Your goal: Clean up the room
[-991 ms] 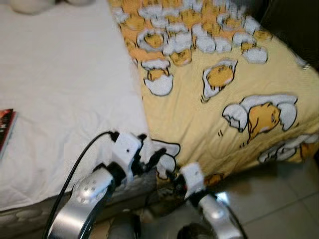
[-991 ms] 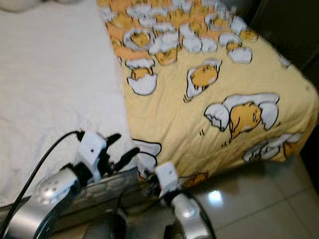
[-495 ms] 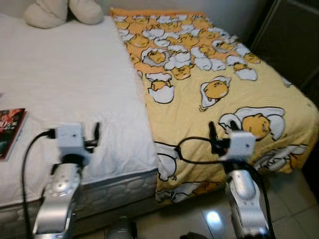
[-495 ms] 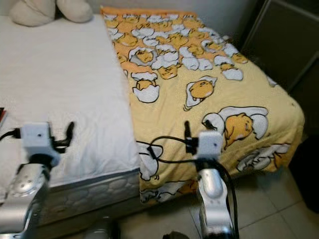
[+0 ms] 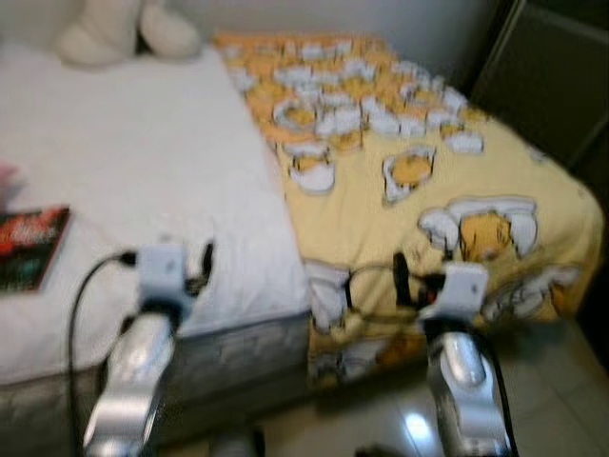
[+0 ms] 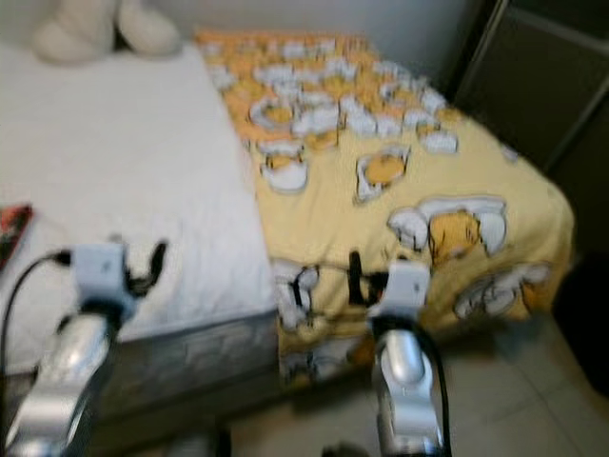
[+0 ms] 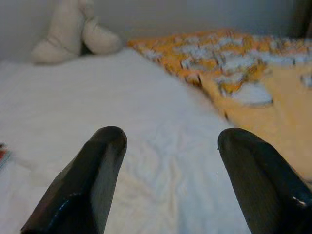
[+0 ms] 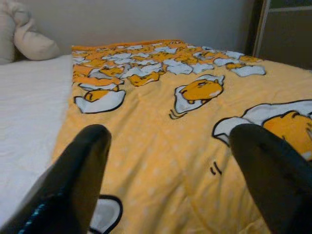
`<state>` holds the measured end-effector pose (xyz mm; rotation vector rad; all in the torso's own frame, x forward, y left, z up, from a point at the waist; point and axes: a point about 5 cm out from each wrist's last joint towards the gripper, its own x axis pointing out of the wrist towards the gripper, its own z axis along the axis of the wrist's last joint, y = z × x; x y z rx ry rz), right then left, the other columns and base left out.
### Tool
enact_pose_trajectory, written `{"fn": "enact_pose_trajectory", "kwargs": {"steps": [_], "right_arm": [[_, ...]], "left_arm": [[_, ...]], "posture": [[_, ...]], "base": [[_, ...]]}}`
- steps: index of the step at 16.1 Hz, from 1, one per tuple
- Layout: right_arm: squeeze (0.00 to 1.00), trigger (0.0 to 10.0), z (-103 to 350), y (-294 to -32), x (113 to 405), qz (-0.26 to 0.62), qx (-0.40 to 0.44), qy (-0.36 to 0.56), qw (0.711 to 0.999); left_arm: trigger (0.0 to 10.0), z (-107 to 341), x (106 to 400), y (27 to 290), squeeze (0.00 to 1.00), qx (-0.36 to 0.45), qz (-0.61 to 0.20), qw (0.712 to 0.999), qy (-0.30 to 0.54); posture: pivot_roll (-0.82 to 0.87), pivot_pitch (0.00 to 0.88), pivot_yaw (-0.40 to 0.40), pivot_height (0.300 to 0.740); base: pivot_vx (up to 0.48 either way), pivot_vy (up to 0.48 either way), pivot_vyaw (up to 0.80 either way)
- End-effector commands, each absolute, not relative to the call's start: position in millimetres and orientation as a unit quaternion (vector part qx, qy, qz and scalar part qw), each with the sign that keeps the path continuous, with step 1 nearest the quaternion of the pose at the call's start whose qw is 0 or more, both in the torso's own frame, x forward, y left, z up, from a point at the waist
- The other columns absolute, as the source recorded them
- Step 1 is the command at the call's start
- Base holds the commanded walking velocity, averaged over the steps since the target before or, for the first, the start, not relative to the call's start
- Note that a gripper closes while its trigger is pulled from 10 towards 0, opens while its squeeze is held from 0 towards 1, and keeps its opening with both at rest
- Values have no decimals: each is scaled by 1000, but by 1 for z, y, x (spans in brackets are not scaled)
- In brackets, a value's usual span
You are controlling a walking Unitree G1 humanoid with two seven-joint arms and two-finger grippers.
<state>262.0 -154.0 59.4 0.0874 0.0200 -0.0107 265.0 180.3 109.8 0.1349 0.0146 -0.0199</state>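
Across the bed (image 5: 143,162), white sheet on the robot's left, yellow egg-print blanket (image 5: 428,181) covering the right half. Near the left edge, a red book (image 5: 33,246); at the head, a cream plush toy (image 5: 124,29). Above the foot edge, left gripper (image 7: 170,146) and right gripper (image 8: 168,146), fingers spread apart, holding nothing.

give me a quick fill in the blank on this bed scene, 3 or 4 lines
1. The yellow blanket covers the ____ side of the bed, as the robot faces it.
2. The book lies on the ____ sheet.
3. The left gripper has its fingers ____, with nothing between them.
4. The cream stuffed toy sits at the ____ end of the bed from the robot.

Missing words: right; white; open; far
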Motion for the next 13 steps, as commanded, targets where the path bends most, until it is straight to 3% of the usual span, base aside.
{"fn": "enact_pose_trajectory", "kwargs": {"steps": [1, 2, 8, 13], "right_arm": [[0, 10000, 66, -142, 274, 34, 32, 5, 999], [0, 10000, 67, -138, 276, 43, 29, 4, 999], [0, 10000, 64, -145, 285, 8, 67, 17, 998], [0, 10000, 66, -144, 294, 10, 73, 15, 997]], "left_arm": [[10000, 110, 266, 173, 0, 61, -25, 998, 13], [10000, 110, 267, 172, 0, 60, -29, 998, 12], [10000, 96, 264, 189, 0, 16, 20, 999, 46], [10000, 96, 265, 195, 0, 40, 36, 998, 42]], "posture": [[80, 0, -16, 706], [79, 0, -15, 706], [78, 0, 2, 706], [98, 0, -9, 706]], "base": [[0, 0, 0], [0, 0, 0], [0, 0, 734], [0, 0, 694]]}}
